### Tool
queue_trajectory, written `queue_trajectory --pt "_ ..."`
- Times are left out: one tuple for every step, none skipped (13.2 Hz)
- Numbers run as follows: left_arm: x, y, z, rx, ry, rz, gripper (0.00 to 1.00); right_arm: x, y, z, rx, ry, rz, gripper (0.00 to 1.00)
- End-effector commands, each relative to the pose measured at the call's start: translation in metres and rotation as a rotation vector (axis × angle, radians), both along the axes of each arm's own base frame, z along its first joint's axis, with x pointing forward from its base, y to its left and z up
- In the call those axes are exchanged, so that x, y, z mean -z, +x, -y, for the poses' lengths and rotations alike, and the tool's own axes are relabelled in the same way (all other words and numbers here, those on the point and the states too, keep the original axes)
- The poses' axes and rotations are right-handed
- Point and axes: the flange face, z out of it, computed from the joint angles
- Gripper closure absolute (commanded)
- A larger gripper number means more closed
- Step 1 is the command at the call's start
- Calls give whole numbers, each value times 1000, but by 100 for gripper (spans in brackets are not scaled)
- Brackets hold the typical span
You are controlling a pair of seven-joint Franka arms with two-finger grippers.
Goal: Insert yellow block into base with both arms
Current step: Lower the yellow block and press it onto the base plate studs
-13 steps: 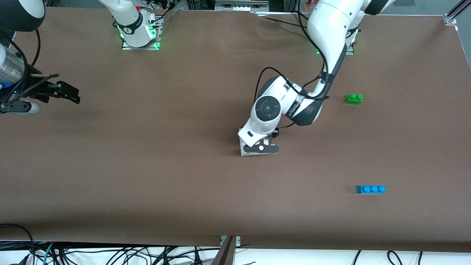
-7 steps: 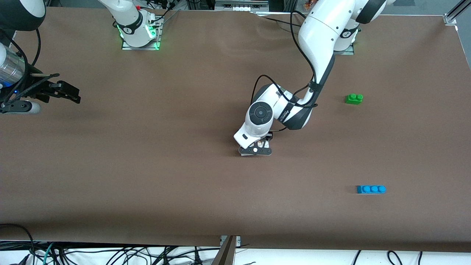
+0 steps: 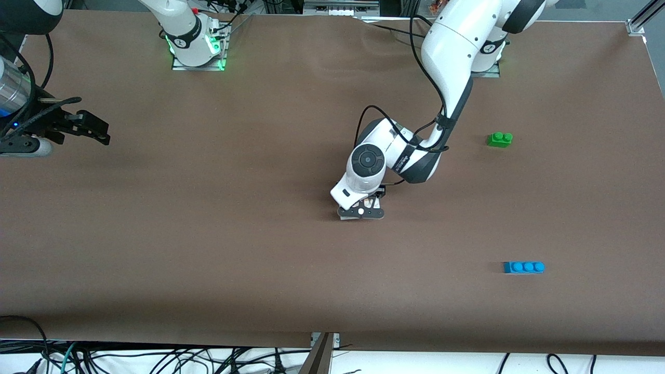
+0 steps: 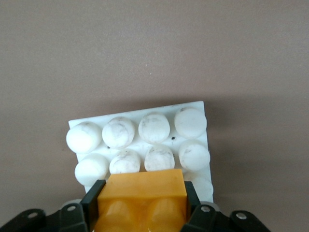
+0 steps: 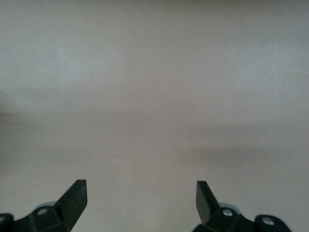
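Observation:
My left gripper [image 3: 361,212] is low over the middle of the table, shut on the yellow block [image 4: 145,186]. In the left wrist view the left gripper [image 4: 143,200] holds the block between its black fingers [image 4: 93,198], on or just over the studs of the white base [image 4: 119,132] at one edge. I cannot tell whether the block is pressed in. In the front view only a sliver of the base [image 3: 345,217] shows under the hand, and the block is hidden. My right gripper [image 3: 101,132] waits open and empty at the right arm's end of the table; it shows the same in its wrist view [image 5: 141,193].
A green two-stud brick [image 3: 500,139] lies toward the left arm's end of the table. A blue three-stud brick [image 3: 523,267] lies nearer the front camera at that same end. The brown table top [image 3: 208,234] ends at the front edge, with cables below.
My left arm lowered and shifted a little toward the right arm's end, bringing the hand down onto the base. My right gripper drifted slightly toward the robots' bases.

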Motion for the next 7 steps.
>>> queue_trajectory --pt "4 -6 -4 9 29 -41 63 -4 -1 -3 -17 -8 8 0" --pt "5 -7 -3 9 30 -43 63 -3 -1 -1 -16 -11 7 0" --pt "9 -10 -4 9 33 -53 63 0 1 1 -14 -11 4 0" --pt "13 -13 -5 9 36 -59 63 1 2 3 -13 -10 2 0" --pt "13 -13 -4 10 34 -58 63 0 1 3 -13 -9 0 0" --pt "14 -13 -3 7 31 -61 63 0 1 1 -6 -6 0 0" --pt "14 -13 -3 7 31 -61 63 0 1 1 -6 -4 0 0"
